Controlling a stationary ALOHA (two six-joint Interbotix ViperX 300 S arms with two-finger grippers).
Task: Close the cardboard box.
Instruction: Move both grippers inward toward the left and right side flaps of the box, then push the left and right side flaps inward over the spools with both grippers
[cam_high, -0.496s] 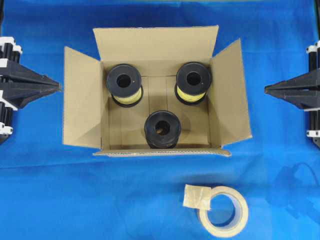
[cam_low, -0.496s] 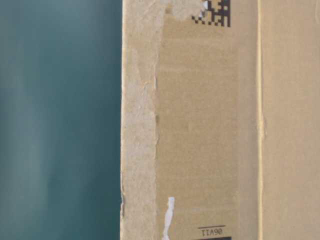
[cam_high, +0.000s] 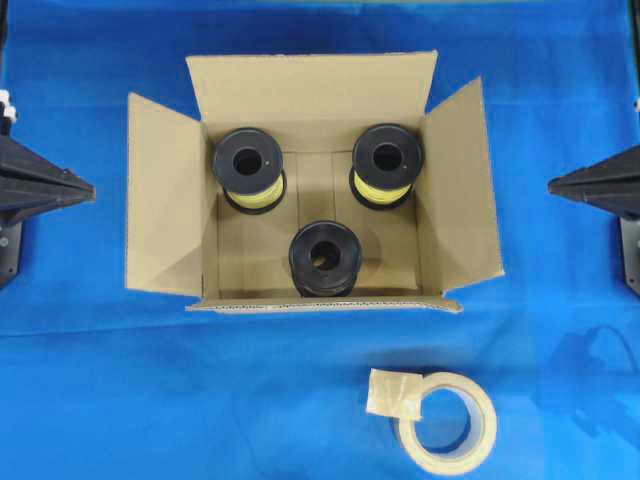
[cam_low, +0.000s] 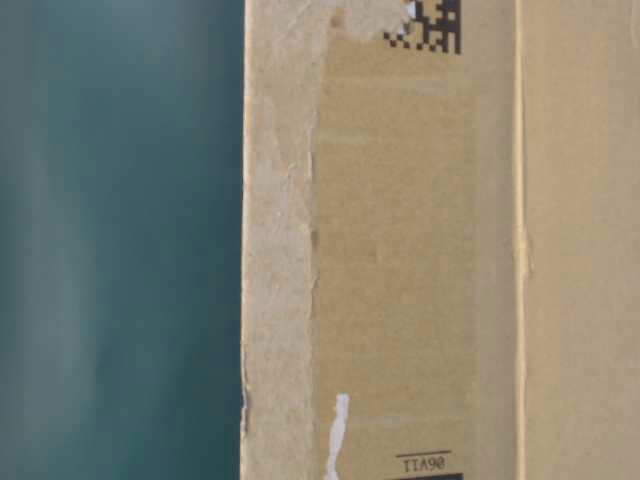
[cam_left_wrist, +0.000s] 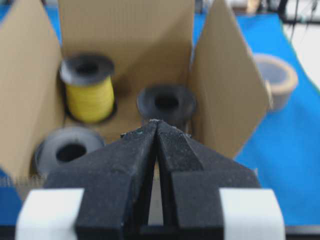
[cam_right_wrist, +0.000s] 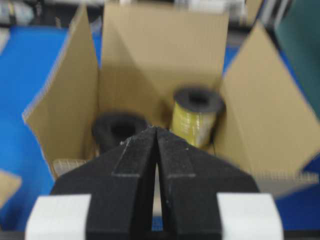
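Observation:
The cardboard box stands open in the middle of the blue cloth, its four flaps spread outward. It also shows in the left wrist view, the right wrist view and, very close, in the table-level view. Three black spools sit inside; two hold yellow wire, one is dark. My left gripper is shut and empty, left of the box. My right gripper is slightly open and empty, right of the box. The left one shows shut in its wrist view.
A roll of beige tape with a loose end lies on the cloth in front of the box, toward the right. It shows in the left wrist view too. Blue cloth covers the table.
Both grippers have drawn back outward, away from the box toward the side edges. The box and tape have not moved.

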